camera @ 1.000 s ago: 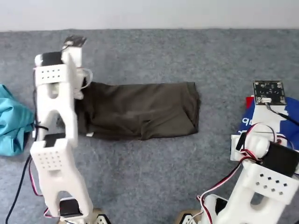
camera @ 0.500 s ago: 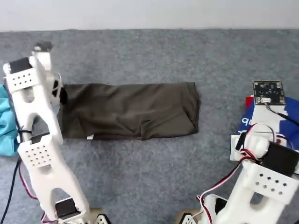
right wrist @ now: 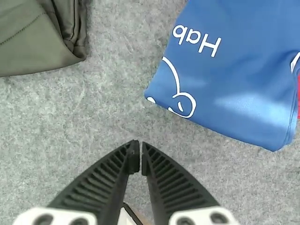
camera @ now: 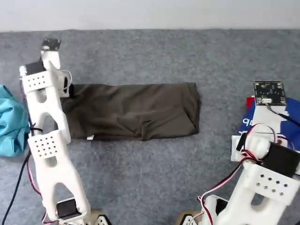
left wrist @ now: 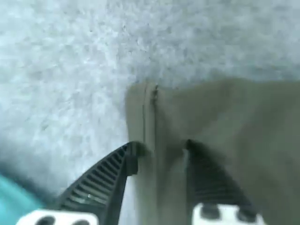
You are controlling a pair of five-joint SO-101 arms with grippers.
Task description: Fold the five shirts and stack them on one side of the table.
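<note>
- At the left end of the grey surface [camera: 154, 51], the left pincer [left wrist: 160, 144] stands with its jaws apart, straddling the hemmed left edge of an olive shirt [camera: 136, 112]. Cloth lies between the fingers but does not look clamped.
- The olive shirt lies across the middle of the surface as a long band running left to right, doubled over on itself and wrinkled along its near edge.
- On the right, the right pincer [right wrist: 139, 149] hangs with its jaws together and holds nothing. It is over bare surface between the olive shirt's right end and a folded blue shirt [right wrist: 234, 70].
- A teal shirt [camera: 11, 124] sits bunched at the left edge of the surface, just beside the left arm.
- The olive shirt looks thin, light and limp, so it will likely sag from any single hold and drag on the nappy surface rather than slide.
- The corner hem, where the seam is doubled, probably offers the surest bite if the pinch takes both layers.
- A hold nearer the middle would risk letting the fold fall open.
</note>
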